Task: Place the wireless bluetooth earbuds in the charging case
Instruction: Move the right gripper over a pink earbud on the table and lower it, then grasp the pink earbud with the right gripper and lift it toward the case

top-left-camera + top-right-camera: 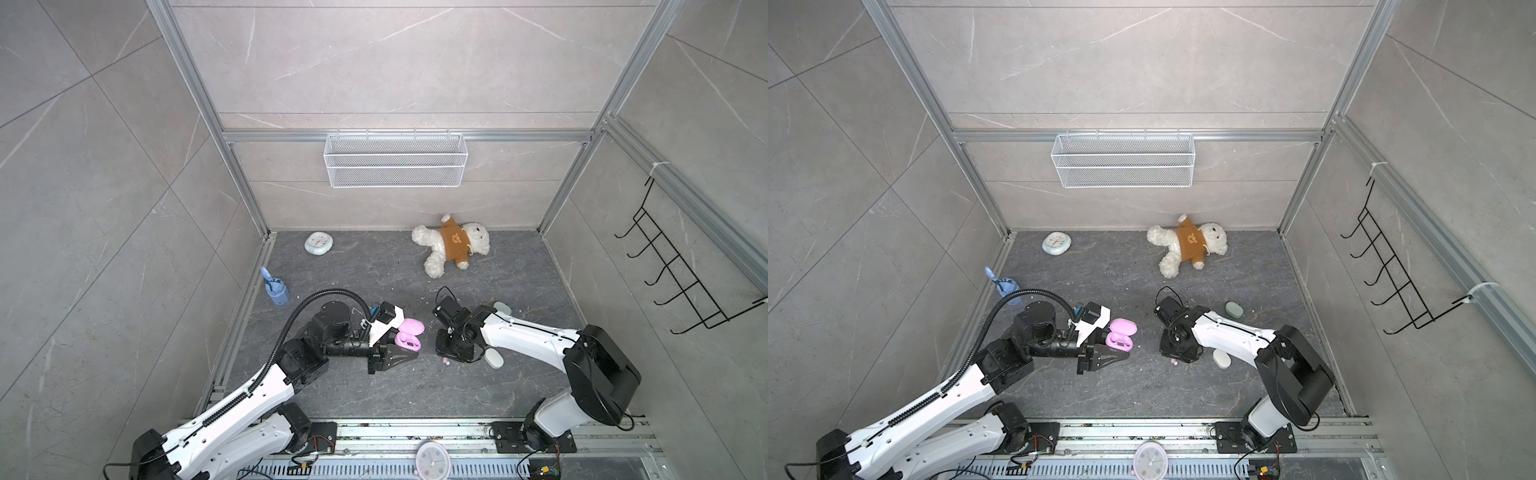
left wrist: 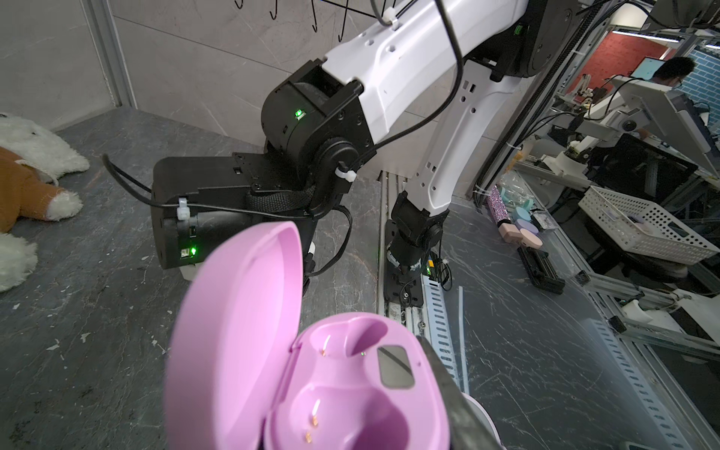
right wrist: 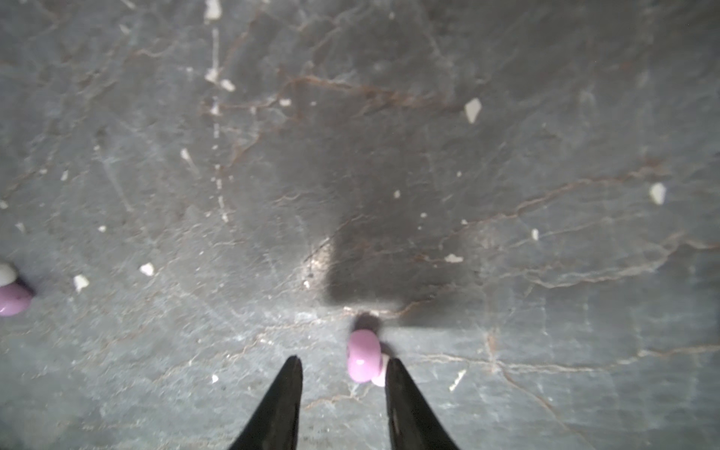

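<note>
light: bright, even, from overhead | shadow: soft-edged dark patch on worktop (image 3: 545,117), right wrist view | blur: right wrist view soft; near case (image 2: 272,370) soft | top views: edges bowed

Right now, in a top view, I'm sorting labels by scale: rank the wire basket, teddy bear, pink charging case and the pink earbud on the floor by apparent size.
1. Wire basket, though it is mounted above the floor, so likely nearer the camera.
2. Teddy bear.
3. Pink charging case.
4. Pink earbud, a mere speck.

The left arm (image 1: 249,399) stretches forward, its end effector (image 1: 405,347) turned sideways and clamped on the pink charging case (image 2: 350,389), while the right arm (image 1: 528,332) folds inward, its end effector (image 3: 343,360) pointing straight down, jaws partly apart.
</note>
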